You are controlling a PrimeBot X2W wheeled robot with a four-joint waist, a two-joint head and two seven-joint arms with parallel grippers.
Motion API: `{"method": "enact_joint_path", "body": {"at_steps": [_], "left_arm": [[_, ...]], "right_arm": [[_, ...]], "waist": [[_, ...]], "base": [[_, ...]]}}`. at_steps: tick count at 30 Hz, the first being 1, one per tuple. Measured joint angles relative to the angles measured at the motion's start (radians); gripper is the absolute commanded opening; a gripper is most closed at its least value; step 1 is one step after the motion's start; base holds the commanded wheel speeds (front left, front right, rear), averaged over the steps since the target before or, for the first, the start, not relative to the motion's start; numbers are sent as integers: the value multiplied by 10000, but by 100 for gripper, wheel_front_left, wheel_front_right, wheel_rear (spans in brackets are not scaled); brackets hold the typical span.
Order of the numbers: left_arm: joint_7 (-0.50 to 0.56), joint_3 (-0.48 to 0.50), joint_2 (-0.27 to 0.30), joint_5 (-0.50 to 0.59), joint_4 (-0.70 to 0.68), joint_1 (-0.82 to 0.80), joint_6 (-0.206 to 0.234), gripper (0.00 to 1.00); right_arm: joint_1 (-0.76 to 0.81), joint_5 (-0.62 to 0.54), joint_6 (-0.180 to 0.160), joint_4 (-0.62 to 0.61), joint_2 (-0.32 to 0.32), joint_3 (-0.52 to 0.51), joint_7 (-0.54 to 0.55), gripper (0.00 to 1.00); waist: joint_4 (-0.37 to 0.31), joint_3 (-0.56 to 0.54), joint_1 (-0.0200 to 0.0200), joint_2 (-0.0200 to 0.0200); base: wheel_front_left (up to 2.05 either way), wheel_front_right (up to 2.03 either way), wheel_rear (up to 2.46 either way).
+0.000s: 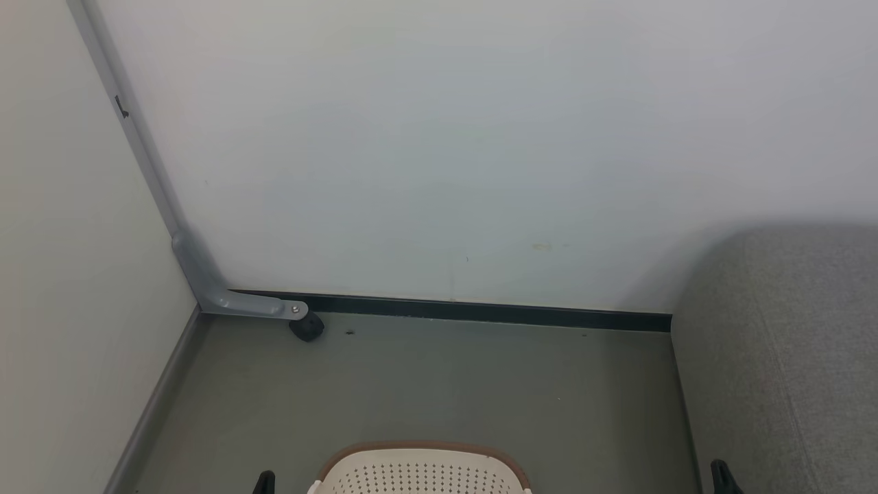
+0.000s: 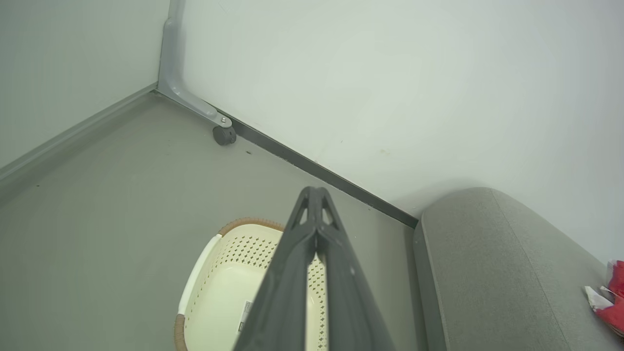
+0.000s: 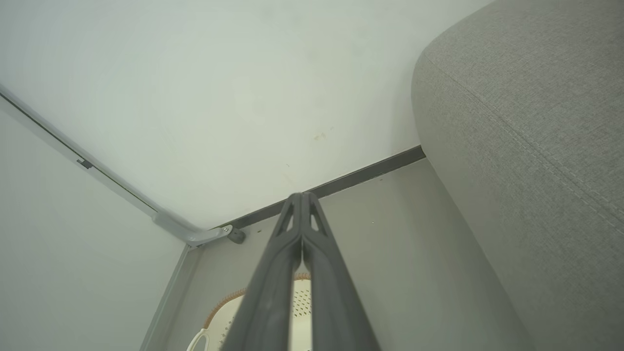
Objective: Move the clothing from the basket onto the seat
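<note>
Left end effector (image 2: 317, 191), closed, near basket (image 2: 214, 278); clothing (image 2: 615, 304) well apart on seat (image 2: 487, 273).

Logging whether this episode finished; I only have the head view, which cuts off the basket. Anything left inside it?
Observer: In the left wrist view the basket shows a bare cream floor; the left gripper hides part.
Operator: Where's the clothing?
Observer: Red-and-white clothing lies on the seat, at that view's right edge.
Operator: Grippers holding anything?
Observer: No; the right gripper and the left gripper are both shut and empty.
</note>
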Motion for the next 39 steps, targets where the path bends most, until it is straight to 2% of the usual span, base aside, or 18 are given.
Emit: {"method": "enact_joint_path", "body": {"at_steps": [39], "left_arm": [[1390,1285,-82,-5049,-462,-500,-176,0]], "right_arm": [[-870,5672,265,399,230,-1237,1469,0]], "waist": [[-470,183,1,0]], "base": [[0,0,0]]}}
